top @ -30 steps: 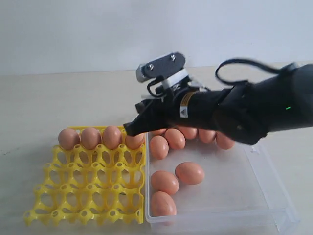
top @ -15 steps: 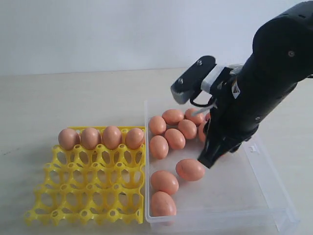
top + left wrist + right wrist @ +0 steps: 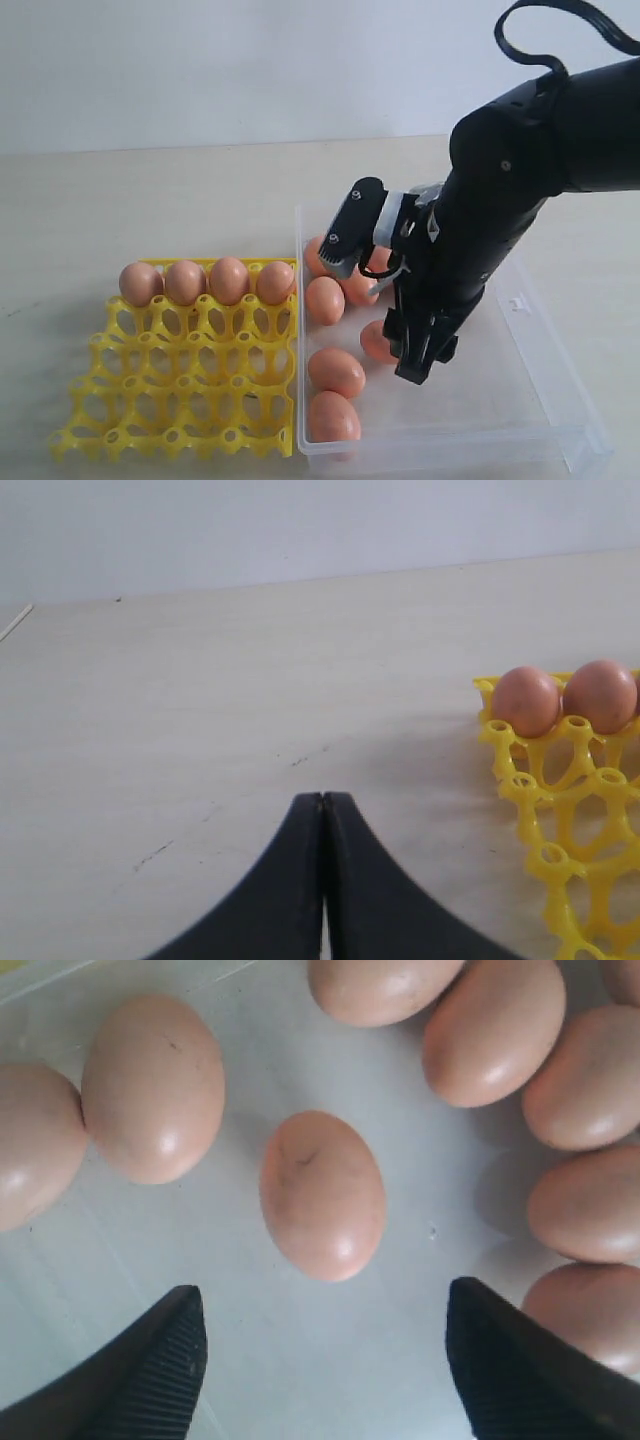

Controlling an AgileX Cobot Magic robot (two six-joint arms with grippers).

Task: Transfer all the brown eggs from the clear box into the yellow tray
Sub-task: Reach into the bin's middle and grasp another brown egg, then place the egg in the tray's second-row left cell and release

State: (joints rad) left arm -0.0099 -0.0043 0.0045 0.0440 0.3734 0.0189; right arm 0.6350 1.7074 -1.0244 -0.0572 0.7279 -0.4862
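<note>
The right jaws stood wide open, pointing down into the box (image 3: 560, 400), with one lone egg (image 3: 322, 1195) lying on the box floor below the gap between them, touching neither. Other eggs (image 3: 490, 1030) clustered at the far end of the box, and two more lay by its near left wall. The tray (image 3: 150, 400) sat on the bench (image 3: 150, 200) just left of the box, four eggs filling its far row, the other cups open. The left jaws were pressed shut on nothing, over bare bench near the tray's corner
</note>
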